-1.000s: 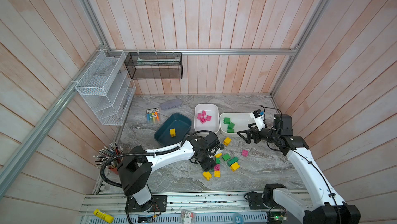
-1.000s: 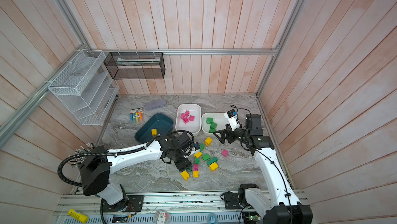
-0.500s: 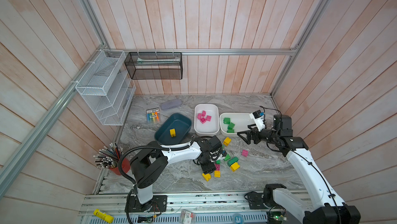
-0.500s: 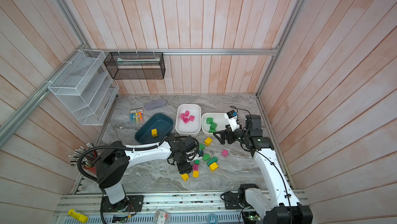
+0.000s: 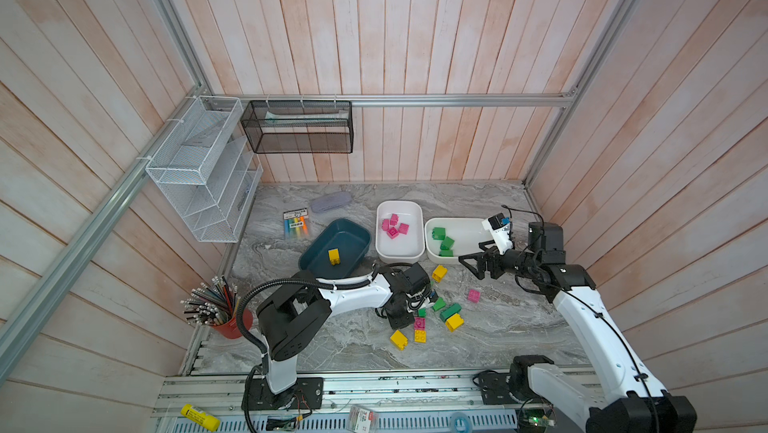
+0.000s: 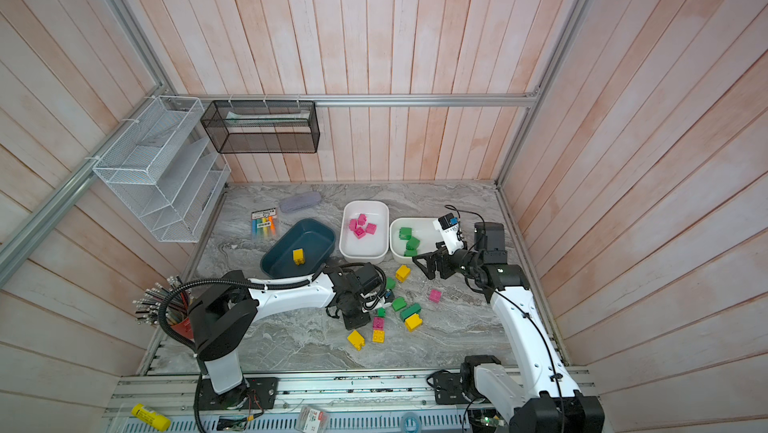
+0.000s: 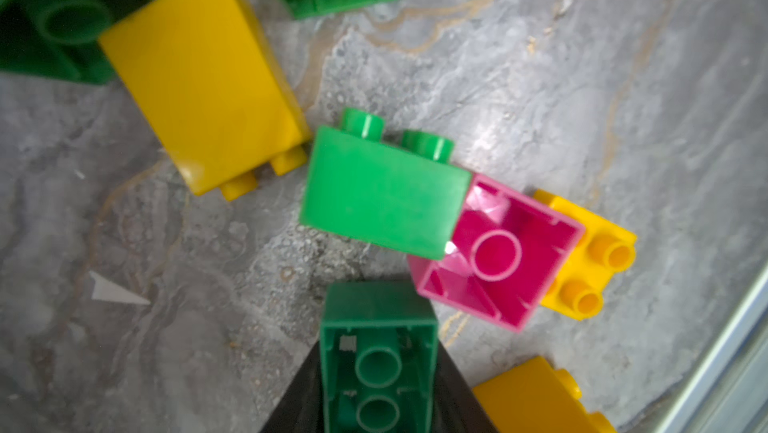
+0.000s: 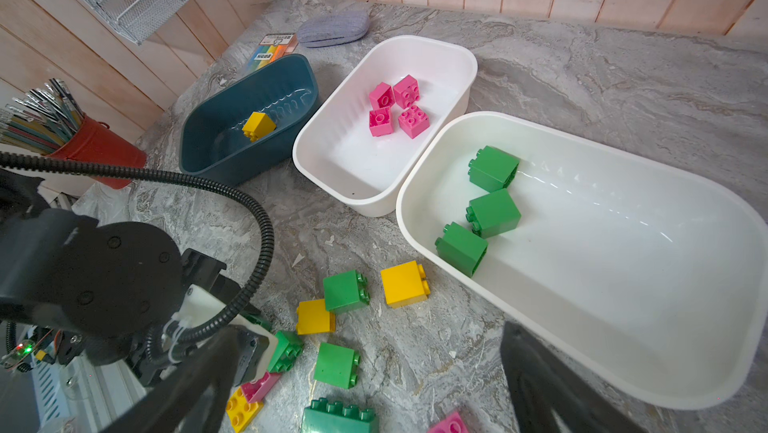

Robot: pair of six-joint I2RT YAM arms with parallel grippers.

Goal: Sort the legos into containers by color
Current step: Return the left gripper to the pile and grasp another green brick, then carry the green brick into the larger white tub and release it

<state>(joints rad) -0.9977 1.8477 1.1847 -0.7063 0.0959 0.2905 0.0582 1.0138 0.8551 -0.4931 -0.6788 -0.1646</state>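
In the left wrist view my left gripper (image 7: 378, 348) is closing on a dark green lego (image 7: 377, 364), hollow side up, low over the loose pile. Another green lego (image 7: 382, 190) leans on a pink one (image 7: 498, 256) just ahead. In both top views the left gripper (image 5: 400, 316) hides the lego it is closing on. The teal container (image 5: 357, 231) holds one yellow lego (image 5: 333, 256). The middle white container (image 5: 399, 254) holds pink legos (image 5: 392, 227). The right white container (image 5: 469, 227) holds three green legos (image 5: 444, 240). My right gripper (image 5: 471, 267) hangs open and empty by its near corner.
Loose legos lie between the arms: yellow (image 5: 439, 273), pink (image 5: 473, 295), green (image 5: 450, 311), yellow (image 5: 398, 339). A marker pack (image 5: 296, 223) and a grey case (image 5: 331, 202) lie at the back left. A red pencil cup (image 5: 235, 323) stands front left. Wire baskets (image 5: 199, 169) hang on the left wall.
My left gripper has moved down over the pile, and is closing on the dark green lego. The right arm has not moved.
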